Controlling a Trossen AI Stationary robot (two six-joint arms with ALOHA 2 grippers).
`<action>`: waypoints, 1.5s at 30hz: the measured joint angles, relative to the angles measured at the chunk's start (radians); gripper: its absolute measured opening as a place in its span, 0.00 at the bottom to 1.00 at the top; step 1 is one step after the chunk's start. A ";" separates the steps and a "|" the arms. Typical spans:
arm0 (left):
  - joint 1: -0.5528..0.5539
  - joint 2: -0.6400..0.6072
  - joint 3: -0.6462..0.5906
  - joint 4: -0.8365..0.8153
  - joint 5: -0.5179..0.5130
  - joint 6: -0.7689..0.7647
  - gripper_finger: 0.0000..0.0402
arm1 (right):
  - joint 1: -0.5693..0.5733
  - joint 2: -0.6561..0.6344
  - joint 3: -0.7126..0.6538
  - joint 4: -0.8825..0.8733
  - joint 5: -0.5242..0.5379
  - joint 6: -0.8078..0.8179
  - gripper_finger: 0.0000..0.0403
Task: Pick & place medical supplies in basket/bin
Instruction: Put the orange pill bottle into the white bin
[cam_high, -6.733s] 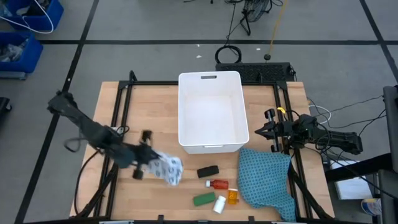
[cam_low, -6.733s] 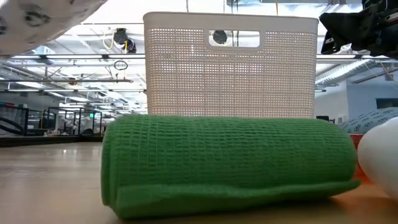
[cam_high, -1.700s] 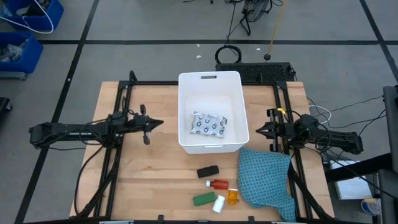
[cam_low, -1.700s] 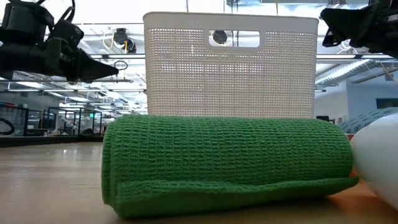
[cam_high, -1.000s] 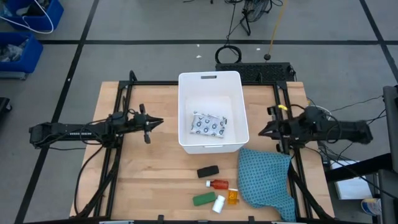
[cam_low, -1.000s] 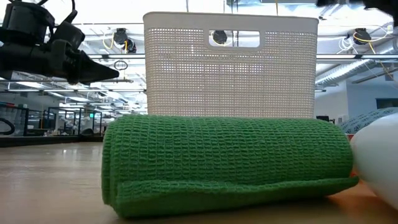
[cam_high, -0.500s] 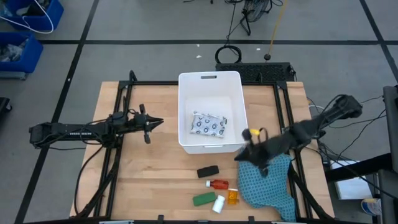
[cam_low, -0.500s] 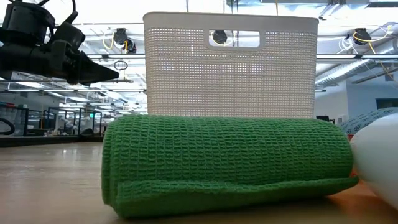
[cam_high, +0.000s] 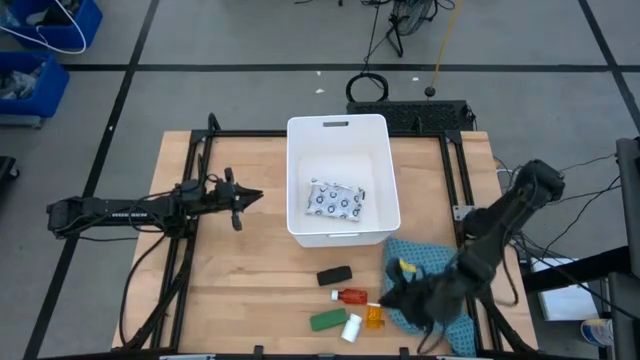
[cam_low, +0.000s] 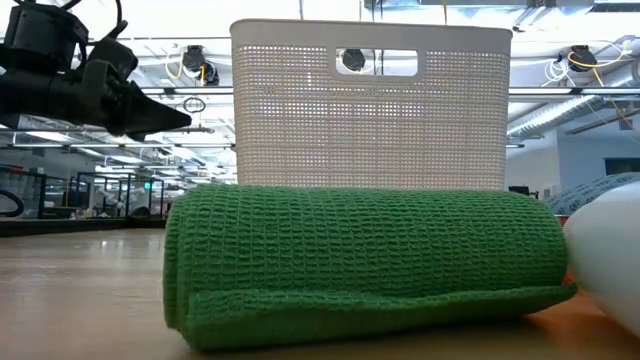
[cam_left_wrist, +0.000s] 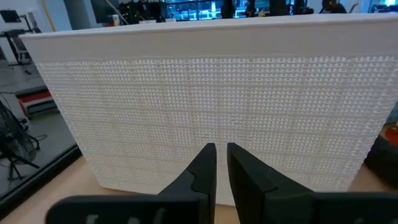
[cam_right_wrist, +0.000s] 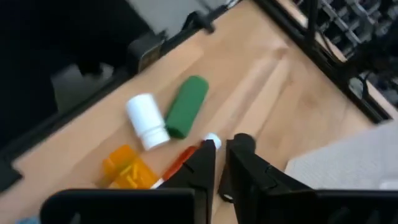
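Note:
The white bin (cam_high: 294, 150) stands mid-table, and the dotted white packet (cam_high: 335, 199) lies flat on its floor. Near the table's near edge lie the black piece (cam_high: 334, 275), red bottle (cam_high: 350, 296), orange vial (cam_high: 374, 317), green oblong (cam_high: 328, 320) and white bottle (cam_high: 352, 326). My right gripper (cam_high: 390, 297), slightly open, hangs over the teal cloth's left edge, just right of the red bottle. In its wrist view the right gripper (cam_right_wrist: 221, 168) points at the red bottle (cam_right_wrist: 180, 163), with the green oblong (cam_right_wrist: 186, 106) and white bottle (cam_right_wrist: 146, 121) beyond. My left gripper (cam_high: 245, 197), slightly open, waits left of the bin.
A crumpled teal cloth (cam_high: 440, 265) covers the near right corner under my right arm. Black frame rails (cam_high: 195, 160) run along the table's left and right sides. Bare wood lies between the bin and the supplies and across the near left part of the table.
My right arm has swung from the table's right edge toward the near edge and leftward, across the teal cloth, and now its gripper hangs beside the red bottle and orange vial. Its wrist has turned toward the supplies. No supply has moved.

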 joint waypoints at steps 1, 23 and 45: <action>0.000 0.000 0.000 0.000 0.000 -0.010 0.11 | 0.004 0.019 0.000 0.002 0.008 0.003 0.10; 0.000 0.000 0.001 0.001 0.000 -0.175 0.11 | -0.005 0.150 -0.061 0.116 -0.124 -0.112 0.72; 0.000 0.000 0.001 -0.097 0.000 -0.176 0.11 | -0.045 0.347 -0.152 0.361 -0.306 -0.158 0.73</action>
